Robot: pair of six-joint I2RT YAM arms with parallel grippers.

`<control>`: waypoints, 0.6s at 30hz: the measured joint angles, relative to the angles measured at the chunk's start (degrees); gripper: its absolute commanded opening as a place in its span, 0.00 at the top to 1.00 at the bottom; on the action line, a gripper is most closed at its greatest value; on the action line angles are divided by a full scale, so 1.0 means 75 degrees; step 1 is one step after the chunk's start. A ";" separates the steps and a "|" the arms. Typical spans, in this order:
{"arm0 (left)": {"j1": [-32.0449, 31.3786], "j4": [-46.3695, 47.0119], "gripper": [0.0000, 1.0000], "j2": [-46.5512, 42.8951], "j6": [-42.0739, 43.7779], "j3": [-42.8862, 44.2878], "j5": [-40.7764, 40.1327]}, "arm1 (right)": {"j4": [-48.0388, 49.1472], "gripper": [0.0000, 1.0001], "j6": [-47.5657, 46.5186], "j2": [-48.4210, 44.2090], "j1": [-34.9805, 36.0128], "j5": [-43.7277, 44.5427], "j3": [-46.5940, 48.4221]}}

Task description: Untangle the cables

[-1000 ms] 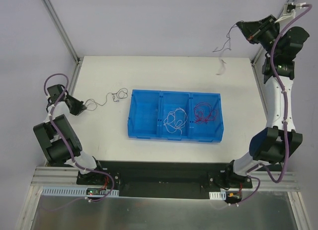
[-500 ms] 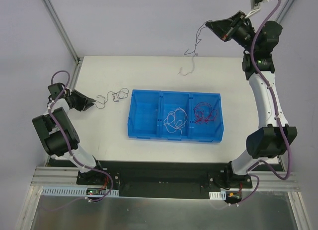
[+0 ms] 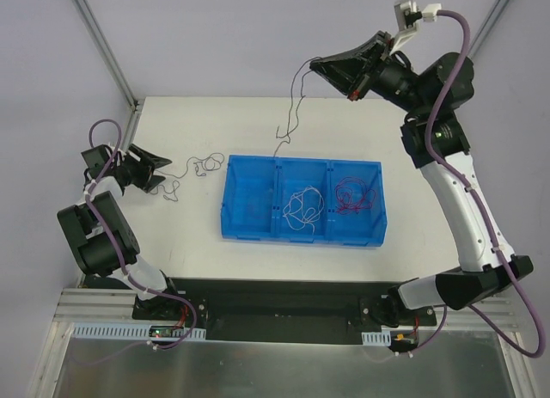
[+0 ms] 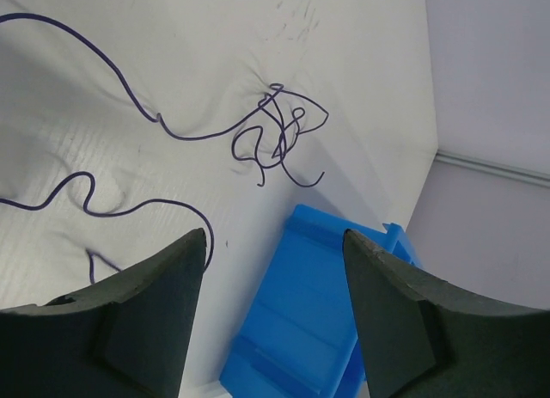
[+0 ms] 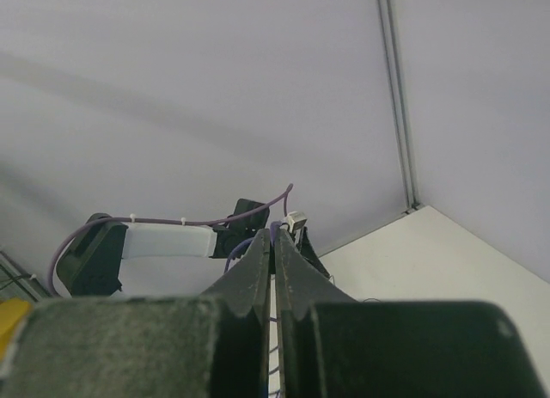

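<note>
Right claw [image 3: 320, 68] pinching dangling dark cable [image 3: 296, 106], left claw [image 4: 275, 243] wide apart, empty

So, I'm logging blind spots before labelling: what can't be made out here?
Right wrist view: the shut right gripper hides its grip on the hanging wire.
Top view: that wire's lower end is too thin to tell whether it touches the bin.
Left wrist view: the table wire runs off the left edge.
</note>
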 measured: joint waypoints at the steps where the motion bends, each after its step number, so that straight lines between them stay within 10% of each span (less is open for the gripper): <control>1: 0.0000 0.0076 0.36 0.0000 -0.0023 -0.0020 0.0032 | -0.0020 0.99 -0.0035 0.0061 0.0090 0.0000 0.0050; 18: 0.0000 0.0866 0.37 -0.0079 -0.0463 -0.0335 0.0597 | -0.1221 0.99 -0.0746 0.0507 0.1014 0.0341 0.0090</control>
